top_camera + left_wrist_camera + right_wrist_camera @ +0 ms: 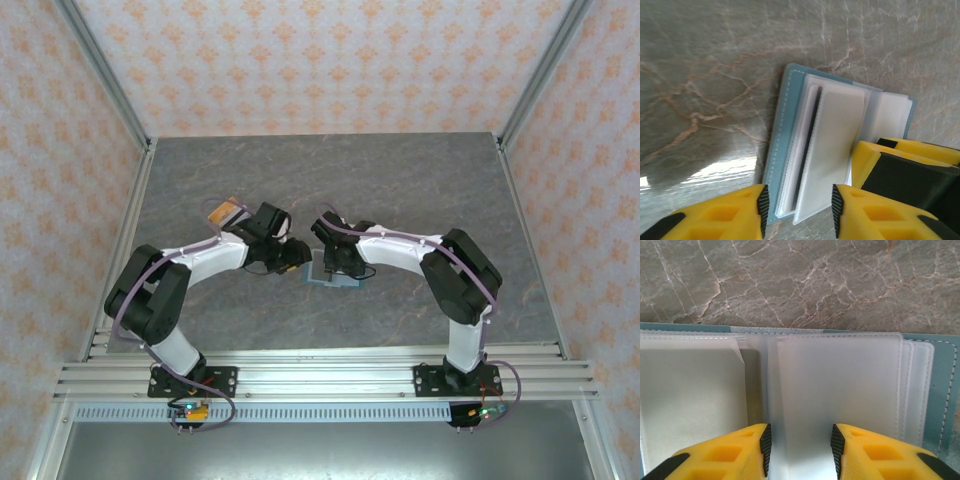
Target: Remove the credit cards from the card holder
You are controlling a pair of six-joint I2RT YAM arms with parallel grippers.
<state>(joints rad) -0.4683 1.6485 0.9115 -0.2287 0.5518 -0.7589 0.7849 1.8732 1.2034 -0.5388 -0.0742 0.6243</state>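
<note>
Card holder (776, 150) lies open on the table (715, 60), left fingers (762, 204) partly open at its edge, right fingers (765, 442) parted over its clear sleeves (840, 385).

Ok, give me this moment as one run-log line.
card holder open on table | left gripper open over sleeves | right gripper open over sleeves | orange card lying on table
</note>
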